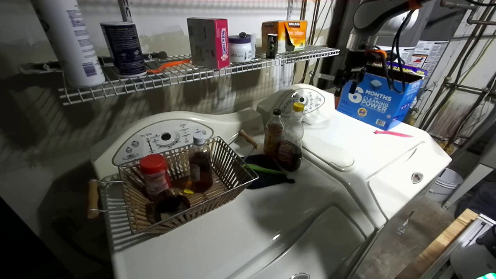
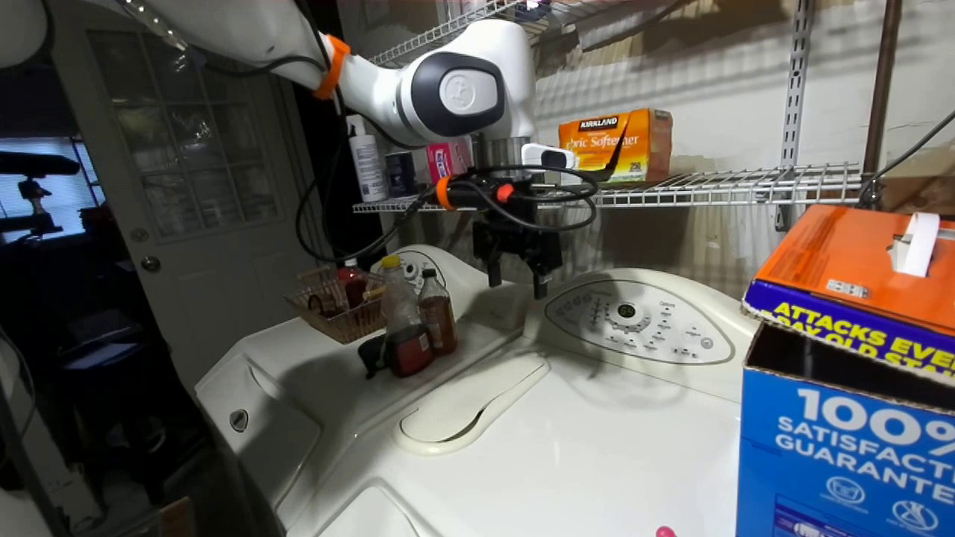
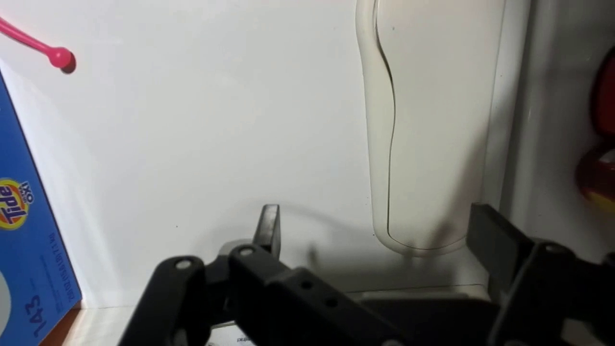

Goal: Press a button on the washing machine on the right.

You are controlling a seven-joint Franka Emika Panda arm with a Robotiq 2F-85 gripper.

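Observation:
The washing machine (image 1: 348,130) is white, with a smooth lid, and it also shows in an exterior view (image 2: 612,440) and in the wrist view (image 3: 216,120). Its rounded console (image 2: 638,321) has a small dark round centre with dial markings and small buttons around it. The console also shows in an exterior view (image 1: 302,99). My gripper (image 2: 518,282) points down, apart from the console and above its dryer-side end in that view. In the wrist view the gripper (image 3: 375,214) is open, with nothing between its fingers. There only a little of the console shows.
A blue detergent box (image 1: 379,99) stands on the washer's far end, beside a pink stick (image 1: 393,134). Syrup bottles (image 1: 292,149) and a wire basket (image 1: 217,193) stand on the neighbouring dryer (image 1: 217,244). A wire shelf (image 2: 724,195) runs along the wall behind the arm.

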